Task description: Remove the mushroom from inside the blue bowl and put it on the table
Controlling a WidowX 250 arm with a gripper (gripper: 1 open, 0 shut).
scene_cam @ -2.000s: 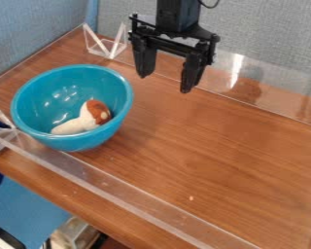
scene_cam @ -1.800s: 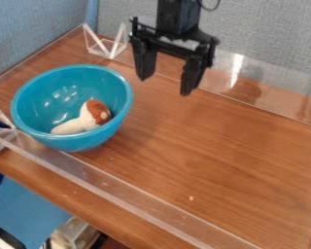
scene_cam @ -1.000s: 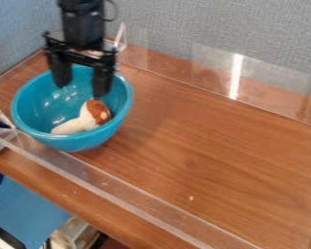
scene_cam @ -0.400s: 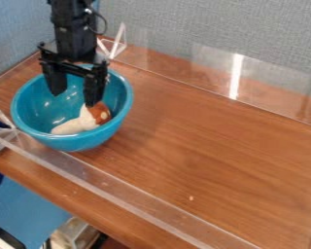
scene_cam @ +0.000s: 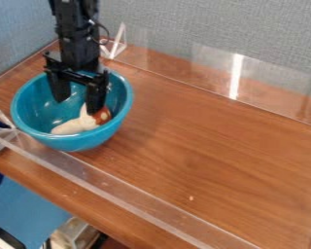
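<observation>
Inside blue bowl [scene_cam: 42, 122], spread gripper [scene_cam: 77, 94] seemingly straddles mushroom [scene_cam: 85, 121]

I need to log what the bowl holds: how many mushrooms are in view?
1. The mushroom lies on its side inside the blue bowl, under the open gripper. The gripper hides part of the bowl's inside.

One bowl, one mushroom, one gripper, one tabletop.
Counted: a single round, deep, glossy turquoise-blue bowl [scene_cam: 42, 107]; a single small toy mushroom [scene_cam: 86, 120] with a cream-white stem and reddish-brown cap; a single black two-fingered gripper [scene_cam: 79, 92] on one dark arm; one reddish-brown wood-grain table [scene_cam: 210, 136]; and low clear acrylic walls [scene_cam: 236, 70] along at least three of its edges.
</observation>
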